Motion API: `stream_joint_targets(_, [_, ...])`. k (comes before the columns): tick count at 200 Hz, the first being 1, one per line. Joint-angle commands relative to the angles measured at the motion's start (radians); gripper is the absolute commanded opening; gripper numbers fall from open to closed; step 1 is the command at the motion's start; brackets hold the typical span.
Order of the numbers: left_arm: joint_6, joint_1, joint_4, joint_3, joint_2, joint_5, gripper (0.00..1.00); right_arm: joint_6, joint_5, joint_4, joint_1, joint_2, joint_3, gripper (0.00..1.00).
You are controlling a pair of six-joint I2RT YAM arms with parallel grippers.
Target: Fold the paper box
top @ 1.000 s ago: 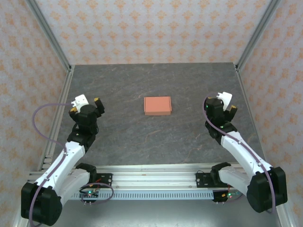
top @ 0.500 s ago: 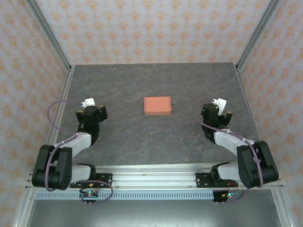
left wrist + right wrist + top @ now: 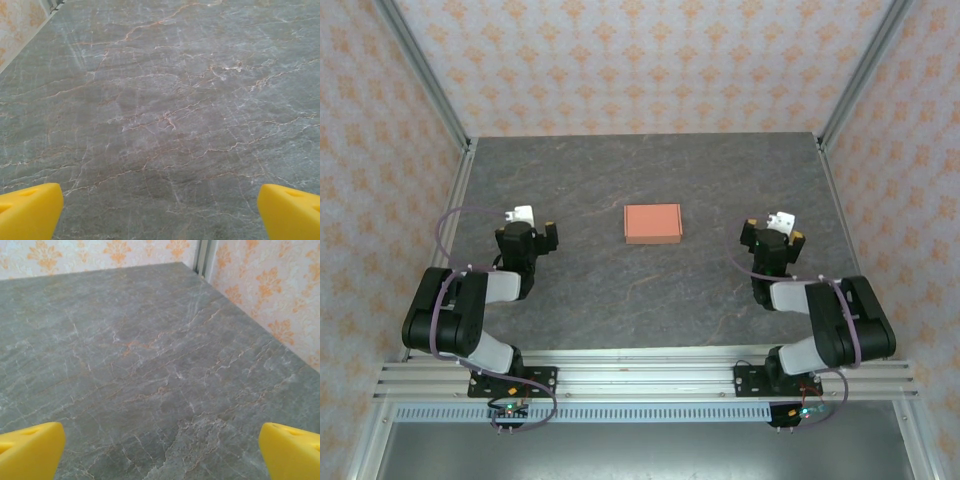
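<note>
Both arms pull back toward their bases; your left claw (image 3: 536, 232) and right claw (image 3: 780, 236) hang released. The paper box (image 3: 653, 223) looks folded, so you likely only need to park.

The table (image 3: 620, 290) is a flat slab with a dark grey, stone-look top, veined with thin pale and rust-coloured lines that the wrist views show close up. Silver aluminium rails (image 3: 461, 185) run along its left and right edges up to the far corners. One thing lies directly on it: a small salmon-orange paper box (image 3: 653, 223) of thin card. It is rectangular and closed and rests flat near the middle of the width, somewhat toward the far side. Its long sides run roughly parallel to the far edge.
</note>
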State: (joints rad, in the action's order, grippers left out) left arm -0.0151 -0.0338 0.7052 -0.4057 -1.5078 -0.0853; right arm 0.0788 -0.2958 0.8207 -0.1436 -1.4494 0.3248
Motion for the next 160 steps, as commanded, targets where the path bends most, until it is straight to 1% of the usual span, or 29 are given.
stream_joint_targets(1, [0.026,-0.009,0.045,-0.016,0.011,-0.006,1.0,-0.021,0.076,0.019,0.042,-0.02,0.038,0.99])
stream_joint_targets(16, [0.026,-0.009,0.045,-0.016,0.011,-0.005,1.0,-0.037,0.07,0.057,0.062,-0.102,0.066,0.99])
stream_joint_targets(23, [0.027,-0.009,0.045,-0.016,0.011,-0.005,1.0,-0.044,0.091,0.022,0.069,-0.078,0.072,0.99])
stream_joint_targets(29, [0.026,-0.009,0.045,-0.016,0.011,-0.006,1.0,-0.057,0.111,-0.059,0.081,-0.063,0.091,0.99])
stream_joint_targets(40, [0.025,-0.009,0.043,-0.017,0.011,-0.004,1.0,-0.051,0.116,0.007,0.087,-0.083,0.076,0.99])
stream_joint_targets(49, [0.026,-0.009,0.043,-0.018,0.011,-0.004,1.0,-0.056,0.119,-0.044,0.087,-0.064,0.087,0.99])
stream_joint_targets(59, [0.025,-0.009,0.043,-0.018,0.01,-0.004,1.0,-0.052,0.117,-0.009,0.087,-0.077,0.08,0.99])
stream_joint_targets(68, [0.025,-0.009,0.044,-0.018,0.011,-0.004,1.0,-0.056,0.12,-0.038,0.087,-0.067,0.085,0.99])
stream_joint_targets(78, [0.025,-0.008,0.043,-0.018,0.011,-0.005,1.0,-0.052,0.118,-0.016,0.087,-0.074,0.08,0.99])
stream_joint_targets(85, [0.026,-0.009,0.043,-0.018,0.011,-0.005,1.0,-0.055,0.119,-0.035,0.086,-0.068,0.085,0.99])
stream_joint_targets(160, [0.026,-0.009,0.043,-0.017,0.011,-0.004,1.0,-0.053,0.119,-0.026,0.087,-0.071,0.083,0.99])
